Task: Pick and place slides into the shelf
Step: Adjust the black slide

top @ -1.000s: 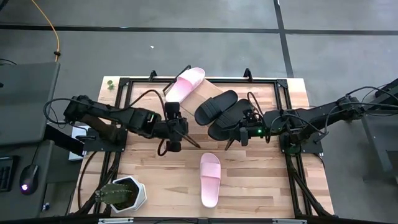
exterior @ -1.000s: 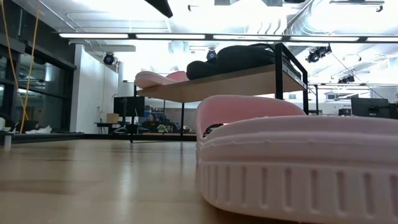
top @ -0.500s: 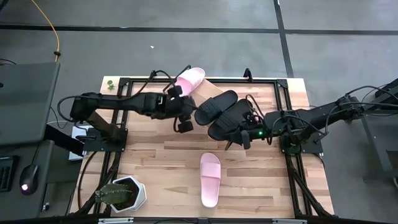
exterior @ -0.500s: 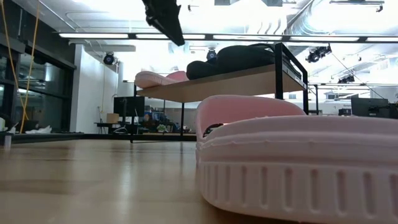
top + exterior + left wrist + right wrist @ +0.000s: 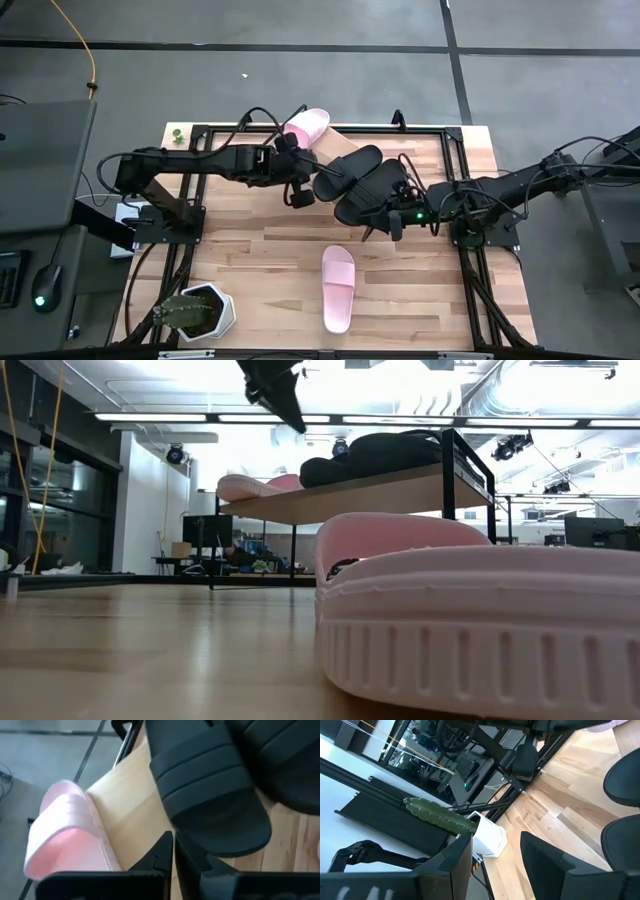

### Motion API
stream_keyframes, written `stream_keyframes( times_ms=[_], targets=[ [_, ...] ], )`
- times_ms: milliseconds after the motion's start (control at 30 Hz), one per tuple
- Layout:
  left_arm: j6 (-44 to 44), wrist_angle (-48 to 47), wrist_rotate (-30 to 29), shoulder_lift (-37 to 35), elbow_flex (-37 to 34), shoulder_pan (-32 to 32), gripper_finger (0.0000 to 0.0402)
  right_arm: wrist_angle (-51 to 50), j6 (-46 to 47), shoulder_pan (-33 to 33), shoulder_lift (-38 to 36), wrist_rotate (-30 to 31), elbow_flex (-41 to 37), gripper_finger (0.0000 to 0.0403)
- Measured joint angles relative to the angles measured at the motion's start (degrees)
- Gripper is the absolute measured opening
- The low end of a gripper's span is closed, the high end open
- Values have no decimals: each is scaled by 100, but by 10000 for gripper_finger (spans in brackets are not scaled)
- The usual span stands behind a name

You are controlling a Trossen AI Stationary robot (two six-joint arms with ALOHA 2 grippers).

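Landmark = shelf [image 5: 330,160], slanted wood board on black wire frame at far side of the surface [image 5: 260,270]. On the shelf: one pink slide [image 5: 308,126] at its left end, two black slides next to it – black slide A [image 5: 348,170] mid-board, black slide B [image 5: 370,194] just right of A, edges touching or overlapping. Second pink slide [image 5: 338,288] lies off the shelf, on the surface well in front of it, flat, strap up; low view shows it filling the foreground. Left pincer [image 5: 300,192] hangs over black slide A, fingers pressed together, nothing pinched; left wrist view shows fingertips meeting at the edge of black slide A. Right pincer [image 5: 385,224] sits just at the shelf's right front, beside black slide B, fingers spread, empty. Potted cactus [image 5: 185,312] in white pot near the surface's front left corner, well away from the shelf
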Motion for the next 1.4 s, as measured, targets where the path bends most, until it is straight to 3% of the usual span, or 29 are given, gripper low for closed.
stream_keyframes(
  times_ms=[600, 1133, 1400],
  targets=[
    [7, 460, 230, 172, 3, 505, 1, -4, 94, 0, 0, 13, 0, 158],
    [-169, 678, 554, 803, 1, 516, 0, 39, 195, 0, -2, -38, 2, 158],
    [-362, 1032, 1054, 836, 3, 522, 0, 25, 151, 0, -2, -31, 2, 158]
  ],
)
